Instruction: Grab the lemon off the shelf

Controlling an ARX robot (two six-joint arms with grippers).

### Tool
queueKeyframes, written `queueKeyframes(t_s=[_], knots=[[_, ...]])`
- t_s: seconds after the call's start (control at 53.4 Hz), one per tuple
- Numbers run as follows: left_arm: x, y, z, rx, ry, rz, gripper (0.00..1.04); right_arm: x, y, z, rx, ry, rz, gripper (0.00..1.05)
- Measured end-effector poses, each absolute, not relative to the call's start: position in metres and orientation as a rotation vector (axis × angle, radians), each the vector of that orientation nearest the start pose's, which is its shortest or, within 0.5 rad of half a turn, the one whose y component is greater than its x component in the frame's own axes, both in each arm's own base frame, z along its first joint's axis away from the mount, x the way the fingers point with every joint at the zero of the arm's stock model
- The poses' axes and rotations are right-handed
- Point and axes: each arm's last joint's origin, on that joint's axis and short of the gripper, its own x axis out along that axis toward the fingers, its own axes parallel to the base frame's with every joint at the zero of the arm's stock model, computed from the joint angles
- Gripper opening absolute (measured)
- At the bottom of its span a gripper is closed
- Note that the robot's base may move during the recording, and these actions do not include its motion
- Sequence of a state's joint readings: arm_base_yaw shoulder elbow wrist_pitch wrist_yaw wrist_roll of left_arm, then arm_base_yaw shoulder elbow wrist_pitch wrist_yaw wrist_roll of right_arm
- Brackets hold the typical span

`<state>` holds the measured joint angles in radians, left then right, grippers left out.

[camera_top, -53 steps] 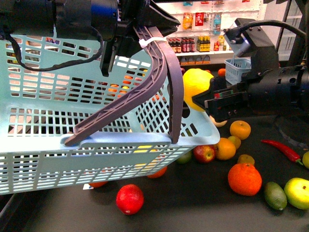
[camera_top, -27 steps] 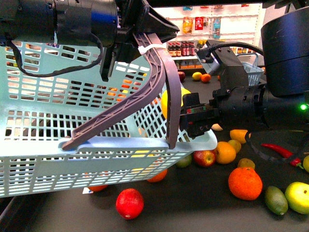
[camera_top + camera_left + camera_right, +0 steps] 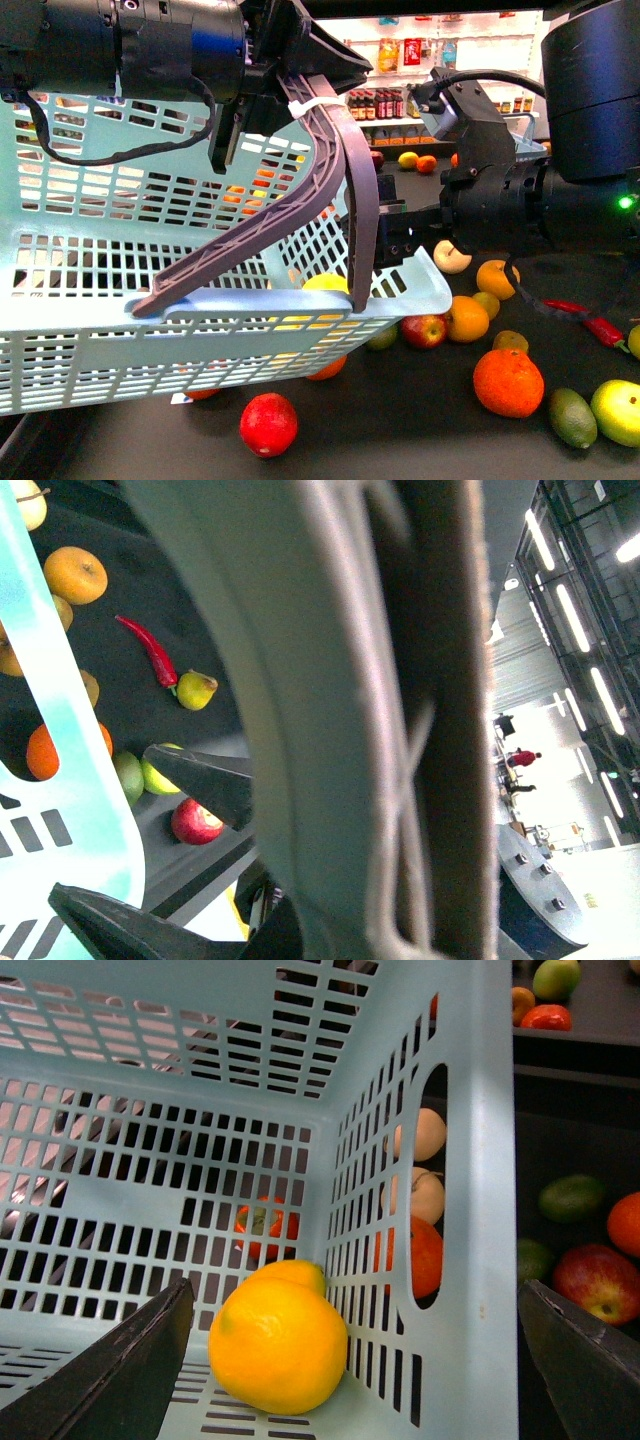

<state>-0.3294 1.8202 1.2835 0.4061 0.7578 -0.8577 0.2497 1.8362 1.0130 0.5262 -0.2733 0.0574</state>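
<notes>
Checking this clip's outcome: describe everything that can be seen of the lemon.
The lemon is large, whole and bright yellow-orange, with smooth, finely pitted skin and a blunt nub at one end. It lies on the slotted floor of the pale blue plastic basket, tucked into a corner against a side wall. The open right tool has its jaws wide apart on either side and does not touch it. The front view shows only its top, behind the rim.
</notes>
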Motion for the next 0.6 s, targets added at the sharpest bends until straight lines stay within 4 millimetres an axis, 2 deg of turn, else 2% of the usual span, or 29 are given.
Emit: queueKeyframes(t_s=[0.187,0.299,0.412,0.599], knots=[[0.386,-0.153,0.274,-0.797,0.592,-0.961,0.06,0.37,0.081,0.213,0.072,0.262,0.411,0.97],[0.386,-0.153,0.274,-0.797,0.59,-0.958,0.06,0.353,0.058,0.23,0.083,0.238,0.324,0.97],[0.386,-0.153,0.274,-0.797,0.59,-0.958,0.06,0.325,0.037,0.242,0.063,0.193,0.237,0.97],[0.386,-0.153,0.274,-0.797,0.591,-0.96,0.06,0.257,0.01,0.253,0.029,0.151,0.157,0.97]])
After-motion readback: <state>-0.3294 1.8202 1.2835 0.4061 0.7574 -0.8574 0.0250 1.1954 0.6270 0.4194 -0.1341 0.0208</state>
